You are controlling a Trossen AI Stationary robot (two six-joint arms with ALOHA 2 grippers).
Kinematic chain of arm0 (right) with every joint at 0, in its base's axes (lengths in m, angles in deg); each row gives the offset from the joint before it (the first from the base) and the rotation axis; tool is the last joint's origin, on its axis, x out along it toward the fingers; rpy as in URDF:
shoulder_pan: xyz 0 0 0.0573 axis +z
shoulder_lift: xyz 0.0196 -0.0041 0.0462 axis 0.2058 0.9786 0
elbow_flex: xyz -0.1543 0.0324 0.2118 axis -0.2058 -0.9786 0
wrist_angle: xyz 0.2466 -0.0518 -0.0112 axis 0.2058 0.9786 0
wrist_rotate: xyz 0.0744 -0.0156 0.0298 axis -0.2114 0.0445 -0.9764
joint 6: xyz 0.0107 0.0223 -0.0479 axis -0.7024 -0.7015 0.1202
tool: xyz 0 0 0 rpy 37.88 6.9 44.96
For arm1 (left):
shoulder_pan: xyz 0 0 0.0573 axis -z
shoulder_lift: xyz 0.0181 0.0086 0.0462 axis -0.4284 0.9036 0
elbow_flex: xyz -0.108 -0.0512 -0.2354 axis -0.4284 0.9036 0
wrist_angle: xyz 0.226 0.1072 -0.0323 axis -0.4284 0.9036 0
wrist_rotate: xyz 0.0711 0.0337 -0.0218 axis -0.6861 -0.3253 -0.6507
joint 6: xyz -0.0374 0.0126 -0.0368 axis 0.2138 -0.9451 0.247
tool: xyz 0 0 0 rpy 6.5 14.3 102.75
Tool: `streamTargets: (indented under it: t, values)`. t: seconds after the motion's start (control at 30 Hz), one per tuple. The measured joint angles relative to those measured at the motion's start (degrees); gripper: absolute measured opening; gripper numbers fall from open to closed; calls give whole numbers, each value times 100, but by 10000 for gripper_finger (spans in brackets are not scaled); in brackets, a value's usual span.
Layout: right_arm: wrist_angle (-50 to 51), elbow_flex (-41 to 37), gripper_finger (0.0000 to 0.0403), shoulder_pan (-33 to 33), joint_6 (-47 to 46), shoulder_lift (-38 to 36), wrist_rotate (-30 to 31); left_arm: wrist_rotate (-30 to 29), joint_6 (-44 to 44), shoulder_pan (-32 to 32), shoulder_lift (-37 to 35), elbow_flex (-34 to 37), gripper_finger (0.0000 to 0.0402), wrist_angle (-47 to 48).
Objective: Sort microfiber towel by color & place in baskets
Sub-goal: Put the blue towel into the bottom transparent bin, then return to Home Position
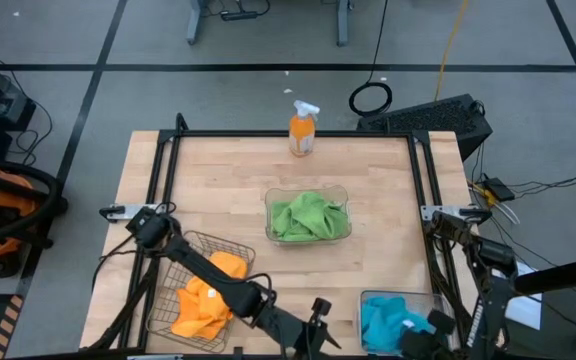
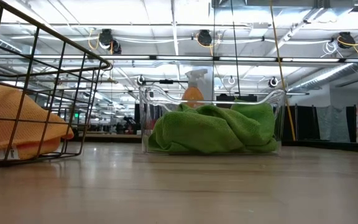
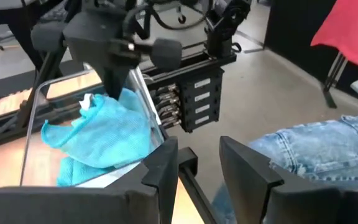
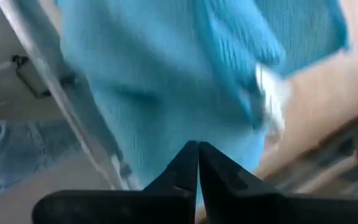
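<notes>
Two sky blue towels lie bunched in a clear basket at the near right. My right gripper stands over them, shut, its tips pointing down at the blue towels. My left gripper hovers at the near edge between the wire basket and that clear basket, open and empty, facing the blue towels. Orange-yellow towels rest in the wire basket. Green towels fill the clear basket at mid-table. My right gripper has its shut fingertips down at the top of the blue heap beside a white label. I cannot tell whether they touch the cloth; nothing shows between the fingers.
An orange spray bottle stands at the far edge, behind the green basket. My left arm lies slanted over the wire basket. A person's jeans-clad leg is beyond the table's near right side. Bare wood shows around the middle basket.
</notes>
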Motion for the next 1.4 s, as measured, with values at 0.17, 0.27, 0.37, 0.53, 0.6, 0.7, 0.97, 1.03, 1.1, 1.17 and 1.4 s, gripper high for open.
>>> streamTargets:
  t: [0.17, 0.27, 0.37, 0.53, 0.6, 0.7, 0.97, 1.03, 1.1, 1.17, 1.4]
  values:
    - [-16, 313, 8, 142, -192, -39, 25, -247, -72, 85, -103, 1, 125, 467]
    - [172, 723, 8, 167, -129, -46, 499, -414, -79, 104, -217, 1, 125, 725]
    - [305, 1034, 8, 181, 339, -55, 1834, -575, -92, 133, -338, 1, 125, 953]
    - [439, 816, 2, -102, 1223, -61, 3268, -794, -98, 149, -556, 1, 125, 1139]
    - [447, 532, 2, -312, 1384, -59, 3055, -810, -194, 182, -659, 1, 125, 1212]
    - [430, 37, 1, -568, 1471, -57, 2662, -822, -261, 251, -785, 29, 125, 1497]
    - [-85, -778, 0, -542, 1244, -57, 1539, -1246, -66, 518, -1278, 468, 125, 2042]
    - [-243, -840, 0, -457, 1126, -59, 1515, -1365, -40, 589, -1367, 616, 125, 2058]
    - [-309, -859, 0, -352, 942, -59, 1503, -1493, 45, 618, -1409, 681, 125, 2050]
    - [-256, -863, 0, -249, 718, -60, 1514, -1655, 129, 655, -1432, 689, 125, 2177]
    - [398, -528, 0, -69, 162, -483, 1825, -1953, 107, 821, -1437, 689, 125, 2778]
